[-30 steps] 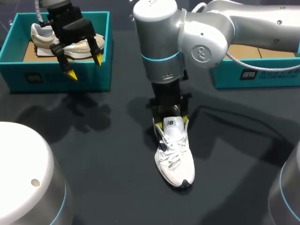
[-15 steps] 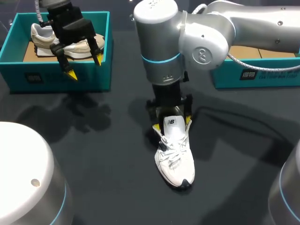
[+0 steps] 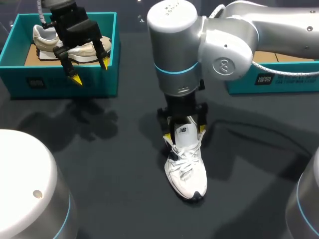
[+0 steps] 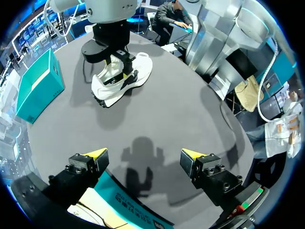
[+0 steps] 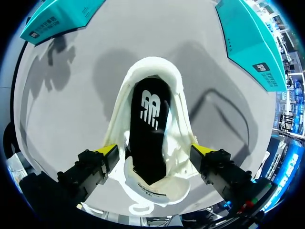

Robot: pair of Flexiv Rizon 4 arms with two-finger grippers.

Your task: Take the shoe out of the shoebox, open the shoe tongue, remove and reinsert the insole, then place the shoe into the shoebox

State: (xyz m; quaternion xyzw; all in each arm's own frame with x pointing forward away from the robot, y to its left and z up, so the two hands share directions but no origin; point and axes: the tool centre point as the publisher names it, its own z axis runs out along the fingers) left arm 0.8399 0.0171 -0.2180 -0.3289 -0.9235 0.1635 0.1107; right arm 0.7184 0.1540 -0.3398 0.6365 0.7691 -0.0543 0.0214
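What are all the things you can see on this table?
white lace-up shoe: one, white, middle of the table, toe toward the near edge.
black foam insole: one, black, inside the white lace-up shoe.
teal cardboard shoeboxes: two, teal; left shoebox at the far left, right shoebox at the far right.
cream sneaker: one, cream, inside the left shoebox.
dark grey table: one, under everything.
left gripper: one, black with yellow tips, open, above the left shoebox's front wall.
right gripper: one, black with yellow tips, over the shoe's opening.
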